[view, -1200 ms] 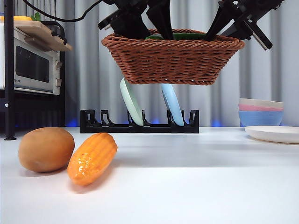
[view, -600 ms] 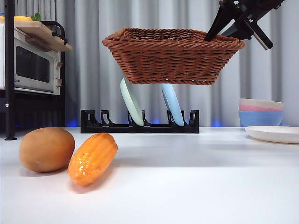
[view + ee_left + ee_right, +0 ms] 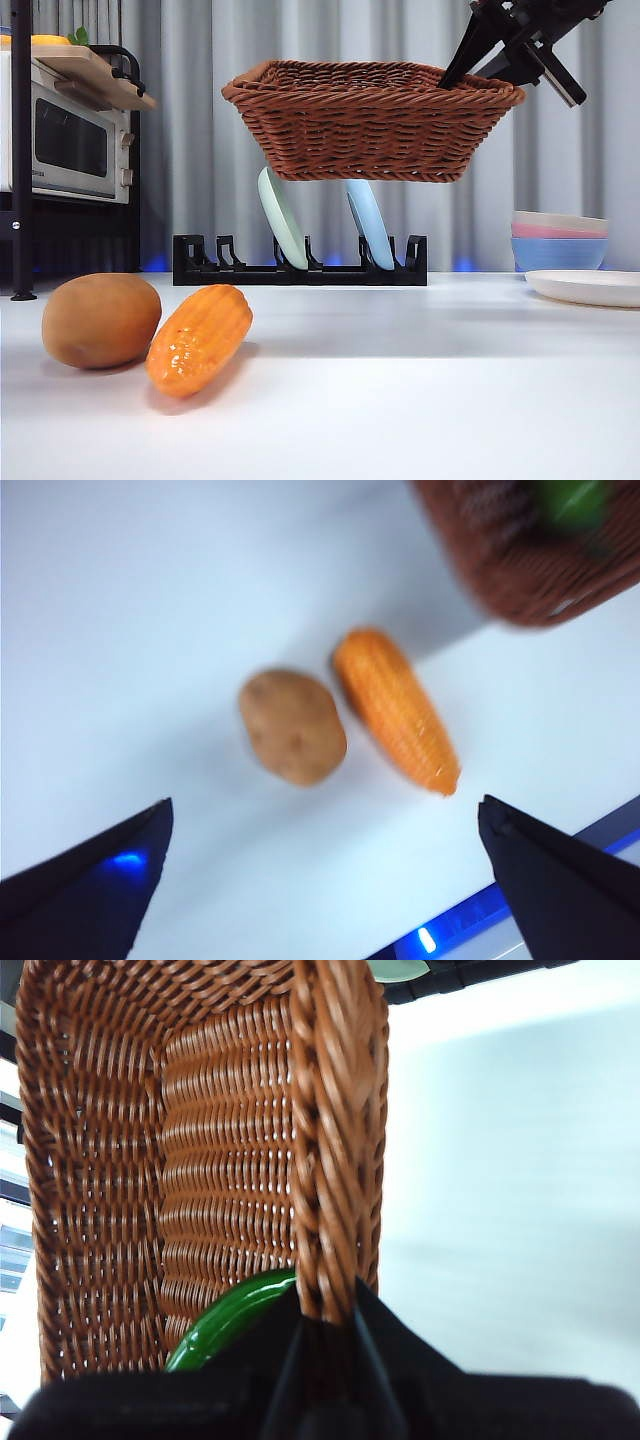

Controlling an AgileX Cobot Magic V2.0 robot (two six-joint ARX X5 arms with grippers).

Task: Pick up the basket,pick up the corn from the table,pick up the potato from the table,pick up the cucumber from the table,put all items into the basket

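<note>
Basket hangs in the air, pinched by one rim in the right gripper, cucumber inside; a tilt could spill it. Left gripper, spread wide and empty, hovers above the potato and corn close together on the table, so grabbing one might knock the other rolling.

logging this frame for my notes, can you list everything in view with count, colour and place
basket: 1, brown wicker, held in the air above the table
cucumber: 1, green, inside the basket
potato: 1, tan, on the table, close beside the corn
corn: 1, orange
dish rack: 1, black, at the back, holding two pale plates
bowls: stack, pink and blue, far side
microwave: 1, white
right gripper: shut on the basket rim
left gripper: open, above potato and corn
</note>
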